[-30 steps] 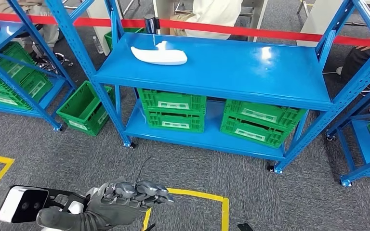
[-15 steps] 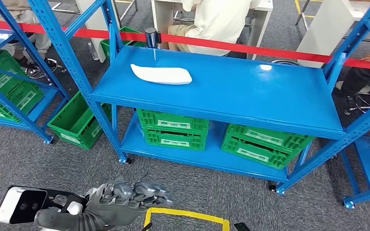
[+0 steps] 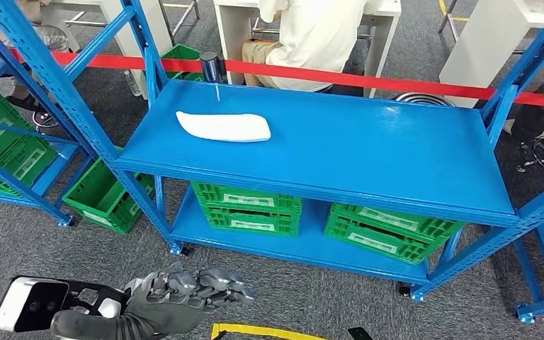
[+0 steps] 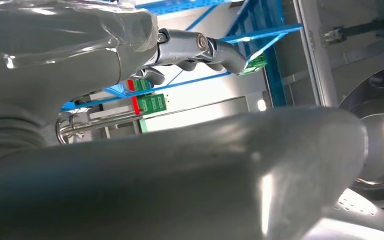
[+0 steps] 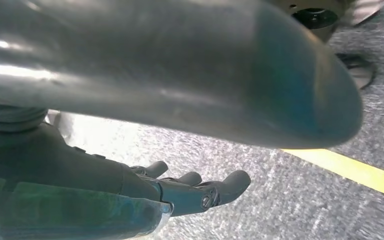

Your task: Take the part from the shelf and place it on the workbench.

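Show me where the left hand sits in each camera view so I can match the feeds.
Head view: left hand low at the bottom edge, left of centre, over grey carpet, holding nothing.
Left wrist view: its grey cover and thumb take up most of the frame, dark fingers pointing toward the rack.
Right wrist view: not in it; that is the right hand.
Shared landmark: blue rack, in head and left wrist views.

Grey hand (image 3: 184, 294), white wrist camera (image 3: 30, 303)

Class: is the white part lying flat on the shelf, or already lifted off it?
Lying flat: the white part rests on the blue shelf, no hand touching it.
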`<state>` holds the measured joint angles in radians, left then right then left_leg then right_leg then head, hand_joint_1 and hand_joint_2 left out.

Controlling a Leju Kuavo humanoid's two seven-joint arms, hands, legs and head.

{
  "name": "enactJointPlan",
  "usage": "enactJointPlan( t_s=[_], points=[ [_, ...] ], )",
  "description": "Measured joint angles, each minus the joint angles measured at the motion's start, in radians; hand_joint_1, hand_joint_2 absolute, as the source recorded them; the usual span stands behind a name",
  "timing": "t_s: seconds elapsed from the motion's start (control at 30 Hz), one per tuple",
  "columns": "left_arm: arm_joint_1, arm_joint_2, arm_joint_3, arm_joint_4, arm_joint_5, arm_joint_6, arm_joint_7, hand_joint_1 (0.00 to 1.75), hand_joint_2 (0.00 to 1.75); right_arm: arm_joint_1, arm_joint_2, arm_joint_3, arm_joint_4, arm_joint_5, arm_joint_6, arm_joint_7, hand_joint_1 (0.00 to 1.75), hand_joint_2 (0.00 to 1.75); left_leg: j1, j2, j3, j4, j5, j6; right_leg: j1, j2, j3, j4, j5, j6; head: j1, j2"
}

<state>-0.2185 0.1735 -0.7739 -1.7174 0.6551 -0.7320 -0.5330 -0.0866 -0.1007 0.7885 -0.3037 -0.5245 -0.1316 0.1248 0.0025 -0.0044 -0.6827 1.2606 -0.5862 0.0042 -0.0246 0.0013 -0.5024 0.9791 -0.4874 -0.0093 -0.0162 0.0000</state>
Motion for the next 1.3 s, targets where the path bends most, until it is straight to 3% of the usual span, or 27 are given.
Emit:
enactJointPlan(
  t_s=[0.03,0.07,0.17,0.2,0.23,0.3,0.37,0.43,0.5,0.53,0.57,0.63,0.67,0.7,0.77,0.87,0.93,1.0,1.03,1.07,1.13,1.17,1.2,1.3],
  points=[
    [0.0,0.001,0.0,0.0,-0.001,-0.001,-0.001,0.0,0.0,0.001,0.0,0.0,0.0,0.0,0.0,0.0,0.0,0.0,0.003,0.001,-0.015,-0.013,0.007,-0.001,0.0,0.001,0.011,0.0,-0.01,0.002,0.0,0.0],
    [0.0,0.001,0.001,0.0,-0.002,-0.001,-0.001,0.0,0.0,0.002,0.001,0.0,0.0,-0.001,0.0,-0.001,0.0,0.0,0.004,0.002,-0.014,-0.057,0.038,0.001,0.0,0.002,0.025,0.0,-0.02,0.004,0.0,0.0],
    [0.004,0.003,0.003,0.0,-0.006,-0.002,-0.003,0.0,0.0,0.0,0.006,0.0,0.0,-0.001,0.0,-0.002,0.0,0.0,-0.003,0.0,0.019,-0.231,0.196,0.02,0.001,0.004,0.058,-0.004,-0.05,0.013,0.004,0.0],
    [0.005,0.004,0.005,0.0,-0.007,-0.003,-0.003,0.0,0.0,-0.001,0.007,0.0,0.0,-0.002,0.0,-0.001,0.0,0.0,-0.007,-0.001,0.025,-0.256,0.223,0.026,0.0,0.004,0.061,-0.007,-0.056,0.018,0.004,0.0],
    [0.006,0.005,0.006,-0.001,-0.008,-0.003,-0.004,0.0,0.0,-0.003,0.009,0.0,0.0,-0.002,0.0,-0.002,0.0,0.0,-0.012,-0.002,0.027,-0.261,0.23,0.03,0.0,0.005,0.064,-0.012,-0.06,0.024,0.005,0.0],
    [0.006,0.006,0.011,-0.005,-0.01,-0.005,-0.005,0.0,0.0,-0.006,0.009,0.0,0.0,-0.003,-0.001,-0.003,0.0,0.0,-0.013,-0.003,0.043,-0.278,0.227,0.039,0.001,0.004,0.073,-0.027,-0.067,0.034,0.002,0.0],
    [0.006,0.005,0.016,-0.011,-0.012,-0.007,-0.007,0.0,0.0,-0.009,0.008,0.001,-0.001,-0.005,-0.001,-0.005,0.0,0.0,-0.008,-0.003,0.07,-0.305,0.223,0.049,0.003,0.001,0.062,0.011,-0.087,0.034,0.004,0.0],
    [0.007,0.004,0.016,-0.013,-0.013,-0.009,-0.007,0.0,0.0,-0.012,0.007,0.001,-0.001,-0.006,-0.002,-0.006,0.0,0.0,-0.006,-0.004,0.09,-0.318,0.209,0.058,0.003,0.001,-0.022,0.149,-0.126,0.028,0.006,0.0],
    [0.011,0.004,0.016,-0.013,-0.014,-0.01,-0.006,0.0,0.0,-0.009,0.004,0.001,-0.001,-0.008,-0.002,-0.005,0.0,0.0,-0.008,-0.01,0.103,-0.318,0.187,0.061,0.002,0.001,-0.124,0.28,-0.143,0.034,0.006,0.0],
    [0.013,0.004,0.016,-0.013,-0.015,-0.011,-0.006,0.0,0.0,-0.005,0.003,0.001,-0.001,-0.01,-0.002,-0.005,0.0,0.0,-0.009,-0.014,0.114,-0.317,0.176,0.061,0.002,0.001,-0.151,0.293,-0.126,0.044,0.006,0.0],
    [0.013,0.004,0.016,-0.013,-0.014,-0.012,-0.006,0.0,0.0,-0.001,0.002,0.001,0.0,-0.012,-0.002,-0.005,0.0,0.0,-0.009,-0.017,0.128,-0.316,0.166,0.058,0.001,0.0,-0.156,0.261,-0.089,0.057,0.006,0.0],
    [0.013,0.004,0.016,-0.013,-0.014,-0.014,-0.006,0.0,0.0,0.003,0.0,0.001,0.0,-0.015,-0.002,-0.005,0.0,0.0,-0.01,-0.019,0.154,-0.308,0.141,0.049,-0.003,-0.001,-0.123,0.123,0.006,0.081,0.007,0.0],
    [0.013,0.004,0.016,-0.013,-0.014,-0.014,-0.006,0.0,0.0,0.004,0.0,0.001,0.0,-0.016,-0.002,-0.006,0.0,0.0,-0.012,-0.02,0.162,-0.302,0.125,0.044,-0.004,-0.003,-0.103,0.063,0.037,0.08,0.007,0.0],
    [0.013,0.005,0.016,-0.013,-0.014,-0.015,-0.006,0.0,0.0,0.004,-0.001,0.001,0.0,-0.017,-0.002,-0.006,0.0,0.0,-0.014,-0.02,0.168,-0.296,0.112,0.039,-0.003,-0.004,-0.089,0.028,0.052,0.071,0.006,0.0],
    [0.013,0.005,0.016,-0.014,-0.013,-0.016,-0.006,0.0,0.0,0.003,-0.001,0.001,0.0,-0.017,-0.002,-0.006,0.0,0.0,-0.017,-0.021,0.174,-0.287,0.096,0.031,0.001,-0.003,-0.076,0.016,0.047,0.044,0.004,0.0],
    [0.012,0.005,0.017,-0.016,-0.013,-0.02,-0.006,0.0,0.0,0.001,0.0,0.001,0.0,-0.019,-0.003,-0.007,0.0,0.0,-0.011,-0.011,0.159,-0.244,0.072,0.015,-0.007,-0.001,-0.062,0.016,0.035,0.022,0.002,0.0],
    [0.013,0.006,0.018,-0.017,-0.015,-0.022,-0.006,0.0,0.0,0.0,-0.001,0.001,0.0,-0.019,-0.004,-0.008,0.0,0.0,-0.004,-0.003,0.085,-0.118,0.028,0.0,-0.008,0.0,-0.049,0.015,0.021,0.008,0.0,0.0],
    [0.015,0.007,0.018,-0.017,-0.016,-0.023,-0.006,0.0,0.0,0.001,-0.001,0.001,0.0,-0.021,-0.005,-0.008,0.0,0.0,0.002,0.001,-0.014,0.017,0.002,-0.007,-0.005,0.001,-0.035,0.015,0.005,0.005,0.0,0.0],
    [0.016,0.007,0.018,-0.017,-0.017,-0.023,-0.006,0.0,0.0,0.002,-0.001,0.001,0.0,-0.022,-0.005,-0.008,0.0,0.0,0.004,0.002,-0.043,0.037,0.018,-0.007,-0.004,0.002,-0.024,0.015,-0.003,0.006,0.0,0.0],
    [0.016,0.008,0.018,-0.017,-0.018,-0.023,-0.006,0.0,0.0,0.003,-0.001,0.001,0.0,-0.023,-0.005,-0.008,0.0,0.0,0.004,0.003,-0.052,0.017,0.057,-0.004,-0.003,0.004,-0.011,0.015,-0.012,0.007,0.0,0.0],
    [0.017,0.008,0.019,-0.017,-0.02,-0.024,-0.006,0.0,0.0,0.003,0.001,0.001,0.0,-0.023,-0.005,-0.008,0.0,0.0,-0.001,0.002,-0.022,-0.111,0.168,0.016,-0.001,0.007,0.016,0.013,-0.032,0.008,0.001,0.0],
    [0.017,0.009,0.02,-0.017,-0.02,-0.024,-0.006,0.0,0.0,0.001,0.002,0.001,0.001,-0.023,-0.005,-0.008,0.0,0.0,-0.006,0.001,-0.002,-0.169,0.206,0.029,0.002,0.009,0.024,0.011,-0.041,0.011,0.003,0.0],
    [0.018,0.009,0.021,-0.018,-0.02,-0.025,-0.006,0.0,0.0,0.0,0.005,0.002,0.001,-0.023,-0.005,-0.008,0.0,0.0,-0.012,0.001,0.014,-0.209,0.226,0.041,0.002,0.009,0.03,0.009,-0.047,0.014,0.005,0.0],
    [0.017,0.011,0.024,-0.021,-0.021,-0.027,-0.006,0.0,0.0,-0.003,0.01,0.002,0.001,-0.024,-0.005,-0.007,0.0,0.0,-0.022,0.002,0.034,-0.246,0.214,0.063,0.001,0.007,0.038,-0.005,-0.056,0.028,0.002,0.0]
  ],
)
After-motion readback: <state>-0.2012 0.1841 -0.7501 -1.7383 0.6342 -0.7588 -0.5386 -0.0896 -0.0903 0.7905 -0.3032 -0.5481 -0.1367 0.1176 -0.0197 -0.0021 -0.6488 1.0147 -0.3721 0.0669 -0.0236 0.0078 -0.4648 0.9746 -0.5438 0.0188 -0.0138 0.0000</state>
